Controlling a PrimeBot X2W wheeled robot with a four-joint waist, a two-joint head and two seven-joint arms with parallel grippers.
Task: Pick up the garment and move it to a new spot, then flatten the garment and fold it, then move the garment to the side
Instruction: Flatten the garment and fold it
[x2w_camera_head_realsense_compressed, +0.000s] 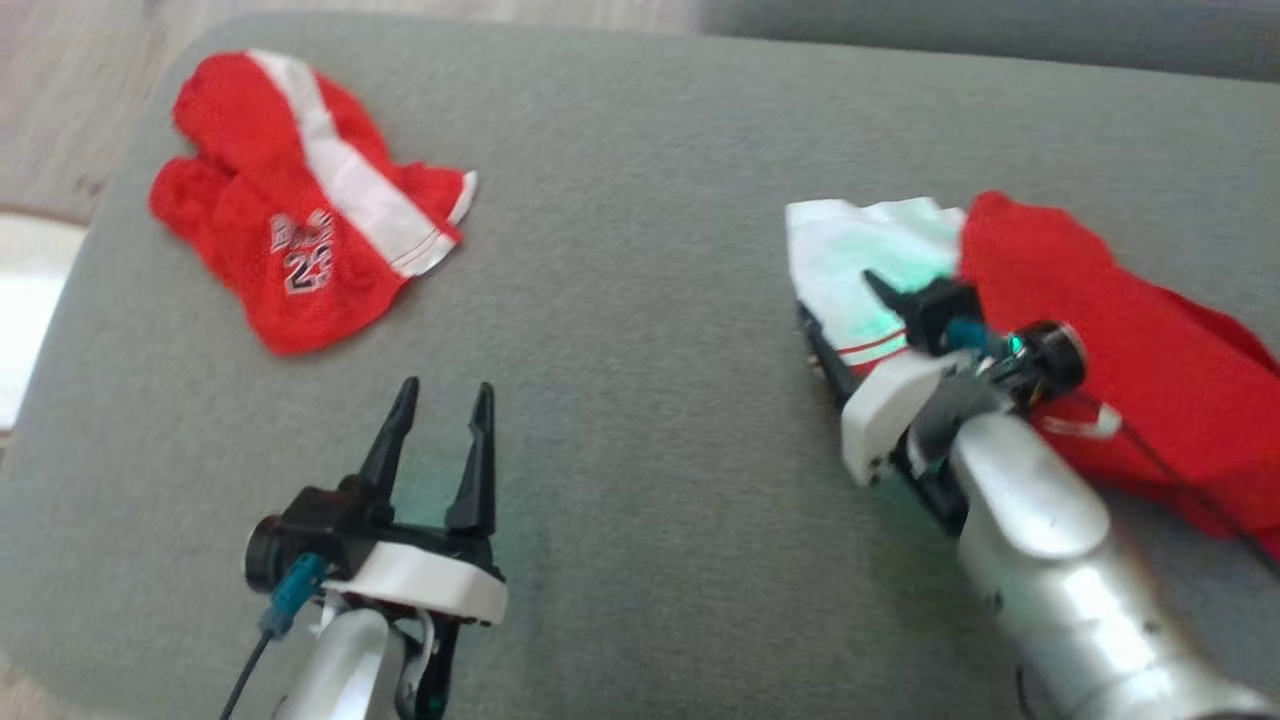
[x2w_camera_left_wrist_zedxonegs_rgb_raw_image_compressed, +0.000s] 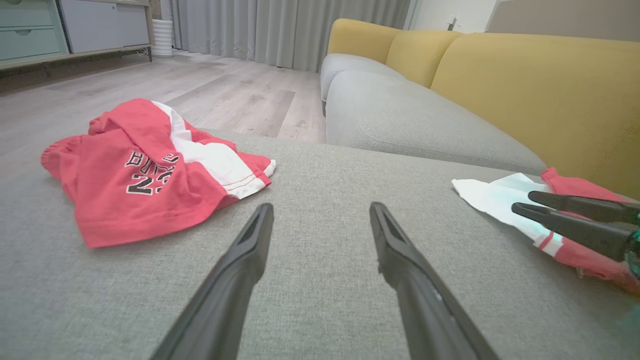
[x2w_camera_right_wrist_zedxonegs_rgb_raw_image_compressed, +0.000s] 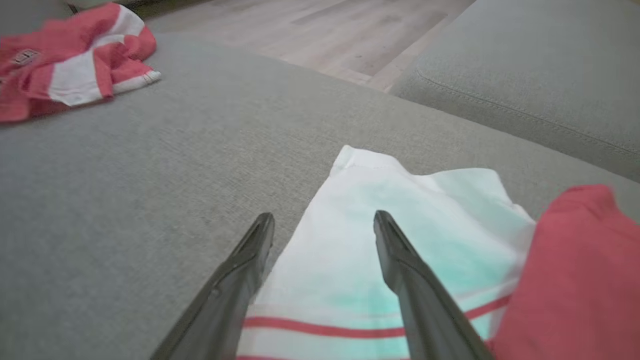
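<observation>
**A:** On the right of the grey cushion (x2w_camera_head_realsense_compressed: 640, 300), the garment (x2w_camera_right_wrist_zedxonegs_rgb_raw_image_compressed: 425, 215) lies beneath the right claw (x2w_camera_right_wrist_zedxonegs_rgb_raw_image_compressed: 322, 216), which is spread wide and empty.

**B:** Drop onto the white hem (x2w_camera_right_wrist_zedxonegs_rgb_raw_image_compressed: 370, 162) and pinch deep. The left claw (x2w_camera_head_realsense_compressed: 446, 388), wide too, hovers mid-cushion.

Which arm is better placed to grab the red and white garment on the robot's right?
Right, probably. The right end effector, open, is poised over that garment's white end; the left end effector is open over bare cushion, apart from it.
</observation>
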